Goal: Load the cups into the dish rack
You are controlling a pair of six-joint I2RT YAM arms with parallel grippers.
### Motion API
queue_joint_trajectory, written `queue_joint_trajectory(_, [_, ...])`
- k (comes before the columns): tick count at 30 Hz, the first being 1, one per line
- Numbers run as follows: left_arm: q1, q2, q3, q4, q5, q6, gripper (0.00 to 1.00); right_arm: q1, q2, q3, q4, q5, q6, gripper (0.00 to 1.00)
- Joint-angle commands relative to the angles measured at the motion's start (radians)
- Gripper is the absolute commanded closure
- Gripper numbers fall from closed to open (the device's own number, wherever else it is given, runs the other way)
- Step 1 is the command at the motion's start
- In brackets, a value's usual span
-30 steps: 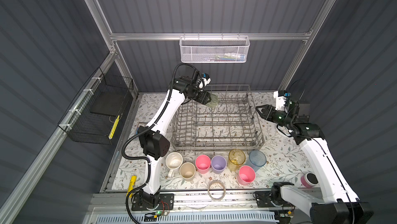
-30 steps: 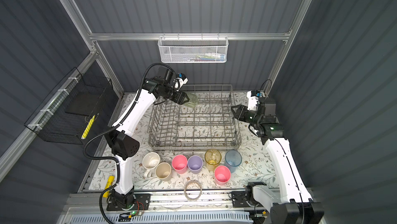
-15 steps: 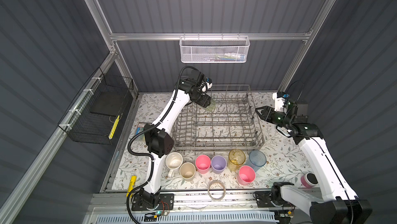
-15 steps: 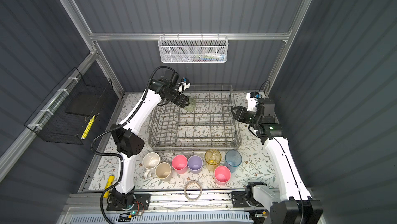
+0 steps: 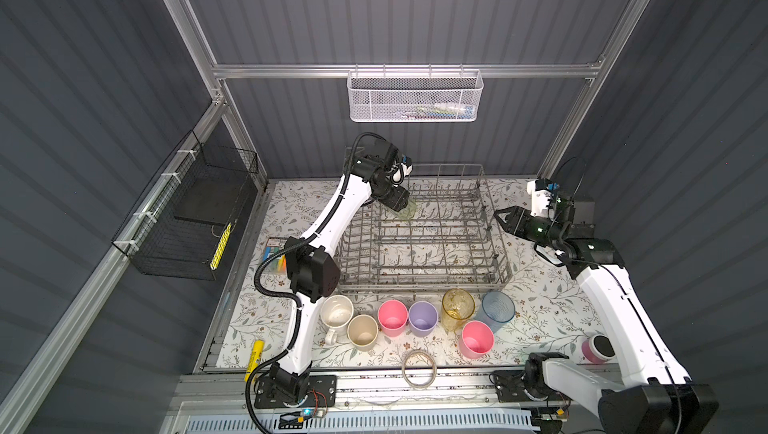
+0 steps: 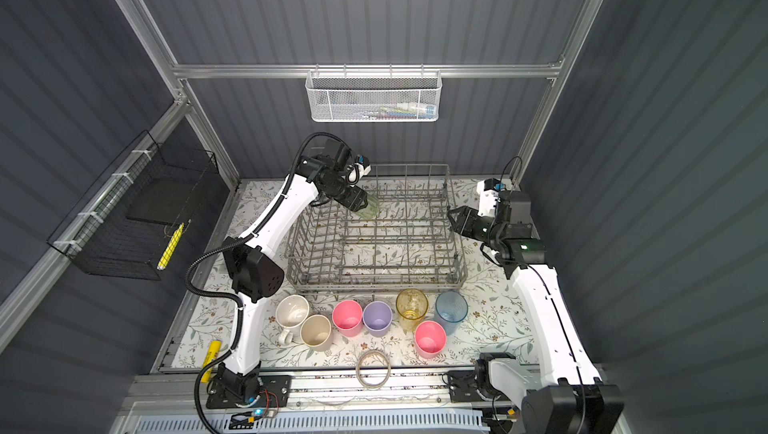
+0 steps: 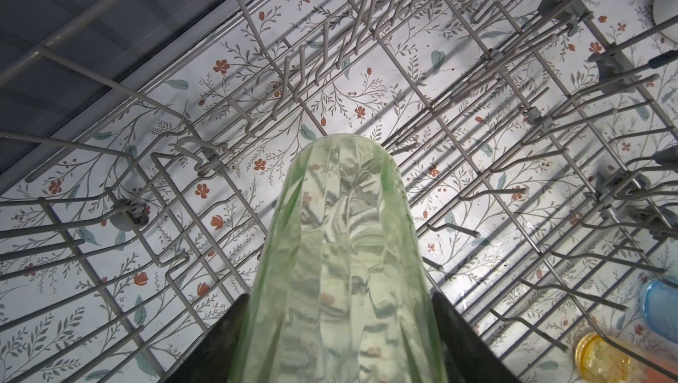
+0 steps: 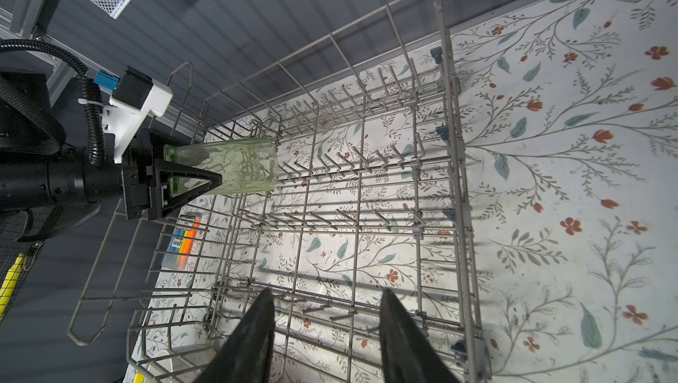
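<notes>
My left gripper is shut on the see-through green tumbler. It holds the tumbler tilted on its side just above the tines at the far left of the dish rack. My right gripper is open and empty over the rack's right side. In front of the rack stand a white mug and beige, pink, lilac, amber, blue and pink cups.
A tape ring lies at the front edge and a squat pink-white round thing at the front right. A yellow marker and a coloured pack lie left of the rack. A black wire basket and a white mesh basket hang on the walls.
The left arm has swung its wrist round and brought the green tumbler a little lower towards the rack's tines. The right arm has barely moved.
</notes>
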Motion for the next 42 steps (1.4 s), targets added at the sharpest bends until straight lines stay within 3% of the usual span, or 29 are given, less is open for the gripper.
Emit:
queue_joint_trajectory(1, [-0.011, 0.023, 0.042, 0.004, 0.007, 0.020, 1.00, -0.006, 0.007, -0.011, -0.001, -0.002, -0.015, 0.53])
queue_joint_trajectory(30, [-0.024, 0.061, 0.050, 0.014, -0.022, 0.031, 0.99, -0.012, 0.034, -0.034, 0.012, -0.026, -0.013, 0.53])
queue_joint_trajectory(35, [-0.034, 0.070, 0.057, 0.028, -0.025, 0.033, 0.89, -0.012, 0.039, -0.033, 0.017, -0.032, -0.007, 0.53])
queue_joint_trajectory(42, [-0.053, 0.090, 0.061, 0.041, -0.064, 0.038, 0.66, -0.012, 0.041, -0.035, 0.012, -0.032, -0.008, 0.52])
